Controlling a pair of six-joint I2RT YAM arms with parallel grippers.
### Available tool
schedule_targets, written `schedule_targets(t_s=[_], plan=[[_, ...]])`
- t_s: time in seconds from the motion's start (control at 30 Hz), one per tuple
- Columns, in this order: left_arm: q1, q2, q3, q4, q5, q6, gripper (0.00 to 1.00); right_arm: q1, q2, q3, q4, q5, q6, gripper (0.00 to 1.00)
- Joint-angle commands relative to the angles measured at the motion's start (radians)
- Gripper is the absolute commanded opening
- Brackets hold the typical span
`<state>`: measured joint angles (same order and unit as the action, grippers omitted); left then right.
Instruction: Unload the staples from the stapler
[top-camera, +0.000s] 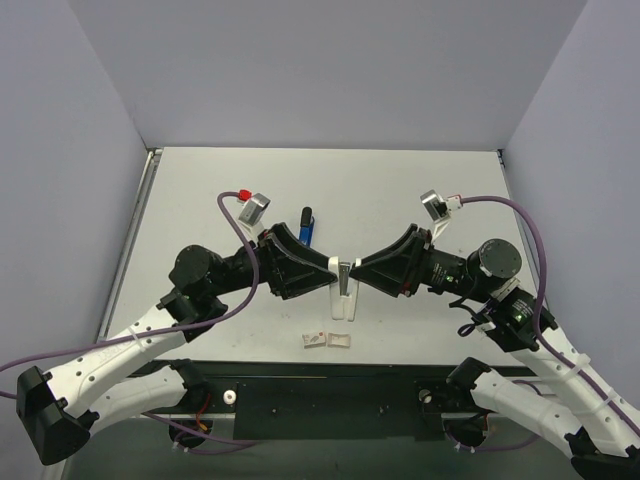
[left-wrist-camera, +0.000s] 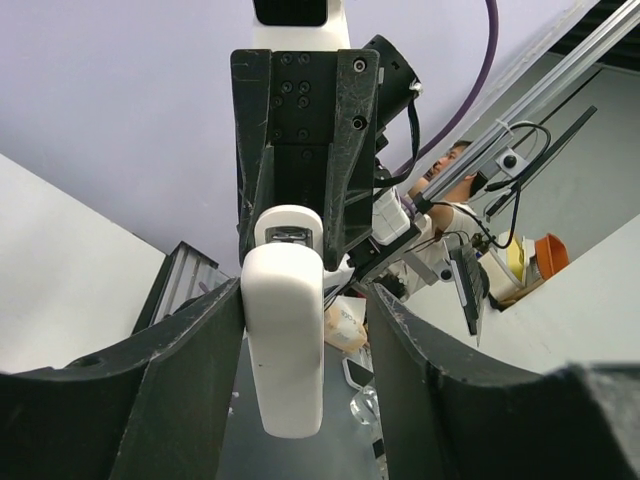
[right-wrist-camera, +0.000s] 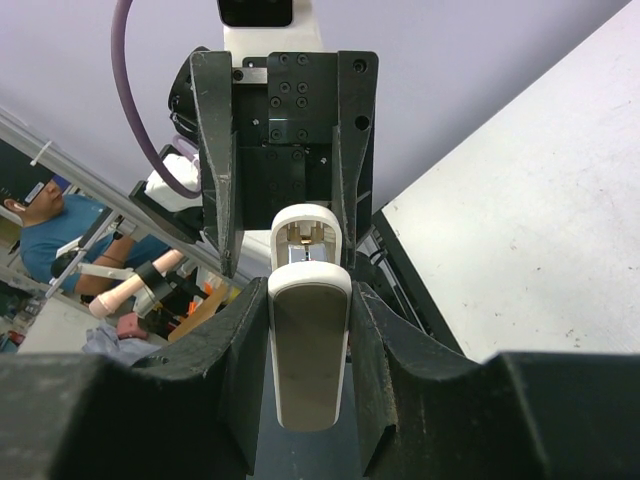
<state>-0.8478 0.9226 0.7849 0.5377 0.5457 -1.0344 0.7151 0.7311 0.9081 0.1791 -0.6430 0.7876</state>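
pale grey tabletop: the small slim blue black-ended tool lies beyond my jaws, lengthwise away, nearer the left. left jaws stand apart around the white rounded plastic stapler; right jaws clamp it.

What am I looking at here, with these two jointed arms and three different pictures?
These are two robot arms, the left arm and the right arm, bolted at the near edge of a grey table. The wide picture comes from a fixed camera above and behind them. The other two come from a small camera on each wrist, looking along that arm's own tool, a two-fingered pincer.

On the table lie a small blue tool with a black end and two small pieces of a box.

The arms meet at a white oblong stapler. The right tool is closed on its sides. The left tool stands open around it, with a gap on one side, so it is not gripping.
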Motion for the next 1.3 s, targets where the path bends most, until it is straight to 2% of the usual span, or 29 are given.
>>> schedule_targets(t_s=[0.0,0.73,0.87,0.9,1.0,1.03,1.1,1.17,1.27], plan=[[0.006,-0.014,0.001,0.087,-0.016,-0.013,0.59,0.009,-0.016,-0.003,0.126,0.014,0.013,0.00],[0.004,0.012,-0.004,0.122,-0.018,-0.013,0.46,0.029,-0.007,-0.015,0.146,0.022,0.018,0.00],[0.004,0.013,0.005,0.113,-0.016,0.000,0.27,0.030,-0.012,-0.014,0.135,0.020,0.012,0.00],[0.004,0.010,0.005,0.102,-0.026,0.005,0.02,0.030,-0.013,-0.014,0.132,0.025,0.009,0.00],[0.003,0.001,0.020,0.033,-0.035,0.036,0.00,0.029,-0.021,-0.003,0.091,0.037,-0.011,0.00],[0.001,-0.004,0.030,0.019,-0.036,0.054,0.00,0.030,-0.022,0.002,0.064,0.040,-0.017,0.03],[-0.002,-0.007,0.042,-0.018,-0.039,0.077,0.00,0.027,-0.024,0.012,0.028,0.046,-0.037,0.18],[-0.002,-0.011,0.050,-0.045,-0.039,0.094,0.00,0.029,-0.032,0.018,-0.004,0.052,-0.059,0.29],[-0.004,-0.024,0.060,-0.100,-0.041,0.131,0.00,0.026,-0.050,0.035,-0.058,0.069,-0.094,0.38]])
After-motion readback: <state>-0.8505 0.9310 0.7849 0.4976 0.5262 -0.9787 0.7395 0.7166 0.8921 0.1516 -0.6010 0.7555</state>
